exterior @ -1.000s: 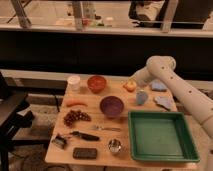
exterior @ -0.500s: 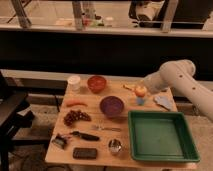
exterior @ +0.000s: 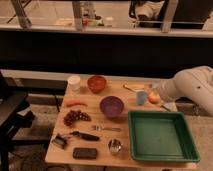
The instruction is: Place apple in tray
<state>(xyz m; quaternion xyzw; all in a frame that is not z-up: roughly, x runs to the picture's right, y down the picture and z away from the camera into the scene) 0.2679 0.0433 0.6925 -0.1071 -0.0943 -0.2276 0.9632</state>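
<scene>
The apple [exterior: 153, 96], small and yellow-orange with a red blush, is held in my gripper [exterior: 158, 96] at the end of the white arm [exterior: 192, 87] that reaches in from the right. It hangs well above the table beside a small blue cup [exterior: 141, 97], a little beyond the far rim of the tray. The green rectangular tray [exterior: 160, 136] lies at the front right of the wooden table [exterior: 90, 145] with nothing in it.
A purple bowl [exterior: 111, 105] stands left of the tray and a red-orange bowl [exterior: 96, 82] behind it. A white cup [exterior: 74, 81], carrot [exterior: 76, 103], grapes [exterior: 75, 117], fork [exterior: 106, 128], metal cup [exterior: 115, 146] and dark tools [exterior: 84, 152] fill the left side.
My gripper has carried the apple to the right and slightly nearer, from behind the purple bowl to past the blue cup, closer to the tray's far edge.
</scene>
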